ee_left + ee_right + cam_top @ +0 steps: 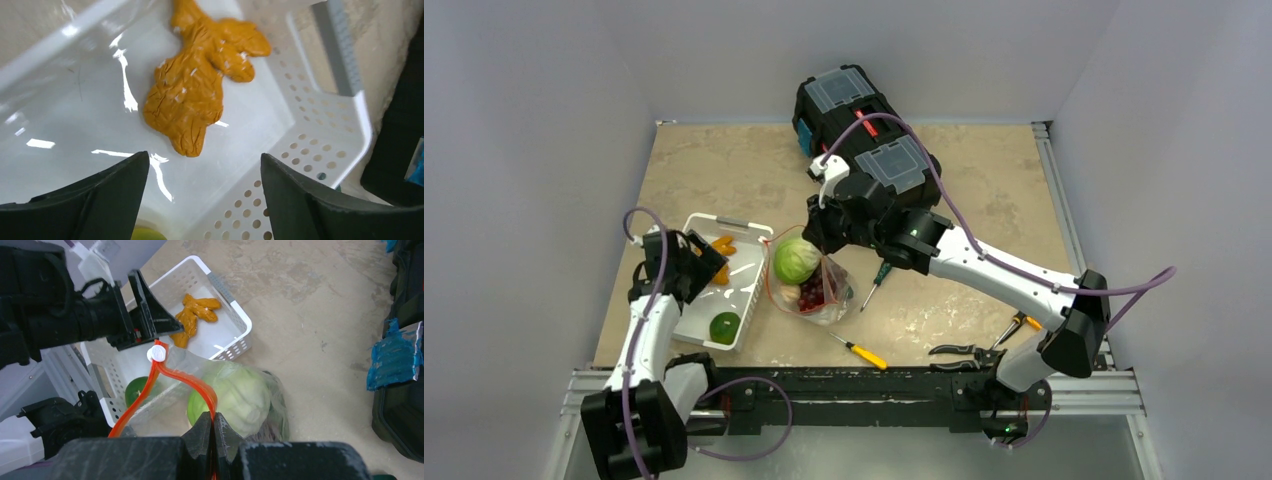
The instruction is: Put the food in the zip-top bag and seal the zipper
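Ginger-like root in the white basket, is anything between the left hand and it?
Nothing visible does. The ginger-like root lies bare on the floor of the white basket, and the left hand hangs open over it with only open space between.

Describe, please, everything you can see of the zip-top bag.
The zip-top bag is clear, floppy plastic, resting on the table beside the white basket. Its orange-red zipper gapes open, a white tab at one end. The right gripper holds the strip, fingers shut. Inside show a pale green cabbage and purple grapes.
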